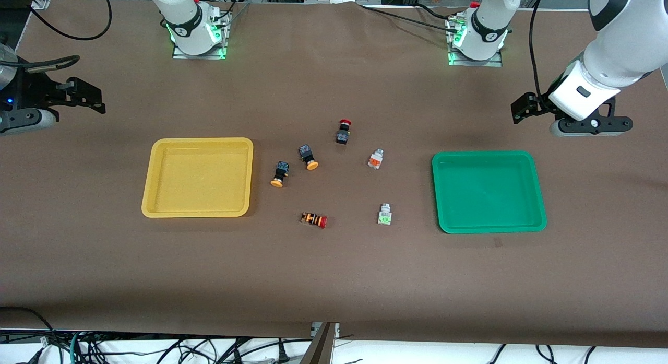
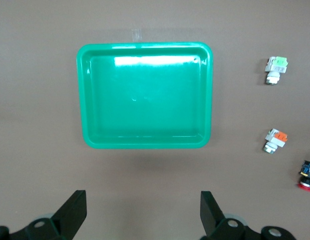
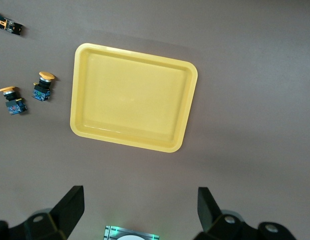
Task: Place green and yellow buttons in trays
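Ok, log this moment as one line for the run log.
stage: not started | yellow tray: empty | green tray: empty | buttons: all on table between trays | left end effector: open, waiting | right end effector: open, waiting

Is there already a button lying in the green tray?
No, the green tray holds nothing; the green-marked button lies on the table beside it.
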